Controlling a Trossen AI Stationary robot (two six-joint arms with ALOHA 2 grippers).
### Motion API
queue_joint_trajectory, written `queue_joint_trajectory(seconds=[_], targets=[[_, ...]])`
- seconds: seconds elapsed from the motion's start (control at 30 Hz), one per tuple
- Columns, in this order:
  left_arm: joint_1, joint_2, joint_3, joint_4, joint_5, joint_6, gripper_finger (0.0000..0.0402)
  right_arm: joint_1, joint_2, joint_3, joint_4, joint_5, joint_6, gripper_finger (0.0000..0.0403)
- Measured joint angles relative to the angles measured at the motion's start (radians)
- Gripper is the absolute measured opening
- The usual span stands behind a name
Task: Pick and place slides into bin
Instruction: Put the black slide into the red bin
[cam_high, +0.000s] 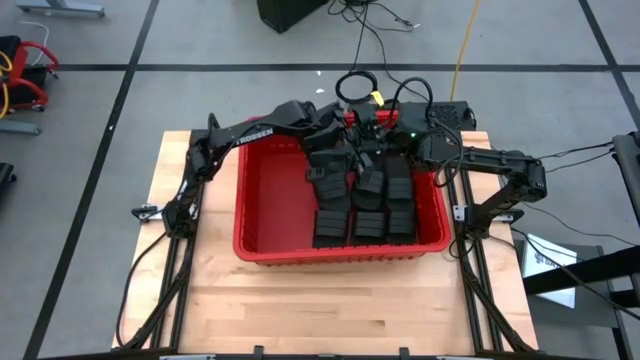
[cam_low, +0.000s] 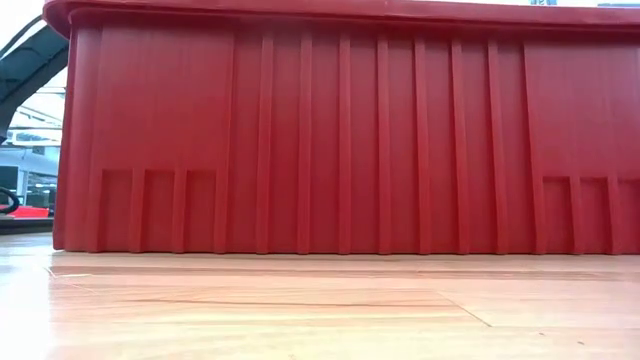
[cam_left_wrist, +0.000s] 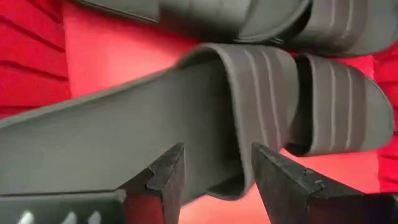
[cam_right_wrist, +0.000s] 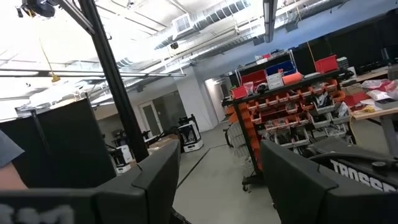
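The red bin (cam_high: 241, 200) (cam_low: 340, 140) stands mid-table. Several black slides (cam_high: 368, 222) lie in rows on the floor of its right half. One more slide (cam_high: 325, 172) lies askew at the bin's far side. Its footbed (cam_left_wrist: 118, 130) and ribbed strap (cam_left_wrist: 267, 99) fill the left wrist view. My left gripper (cam_high: 335, 157) (cam_left_wrist: 217, 152) hangs open just above that slide, pointing steeply down, fingers apart over the strap's edge. Another slide (cam_left_wrist: 342, 106) lies beside it. My right gripper (cam_high: 400, 135) (cam_right_wrist: 217, 152) is raised over the bin's far right corner, open, pointing up into the room.
The bin's left half shows bare red floor (cam_high: 275, 200). Bare wooden table (cam_high: 330, 300) lies in front of the bin. Cables (cam_high: 360, 85) trail on the floor past the table's far edge. In the low view the bin's wall hides everything behind it.
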Motion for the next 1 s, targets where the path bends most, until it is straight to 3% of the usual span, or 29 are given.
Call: queue_joint_trajectory(seconds=[0.2,0.77,0.87,1.0], targets=[[-0.033,0.000,0.001,0.007,0.047,0.002,0.0175,0.000,0.000,0.000,0.000,0.000,0.004,0.0210],[-0.087,0.060,0.003,0.033,0.046,0.004,0.0170,0.001,0.000,0.000,0.001,-0.026,0.032,0.0210],[-0.087,0.060,0.003,0.033,0.045,0.020,0.0137,0.001,0.000,0.000,0.001,-0.025,0.032,0.0210],[-0.083,0.060,0.003,0.030,0.045,0.023,0.0053,0.001,0.000,0.000,0.001,-0.025,0.032,0.0210]])
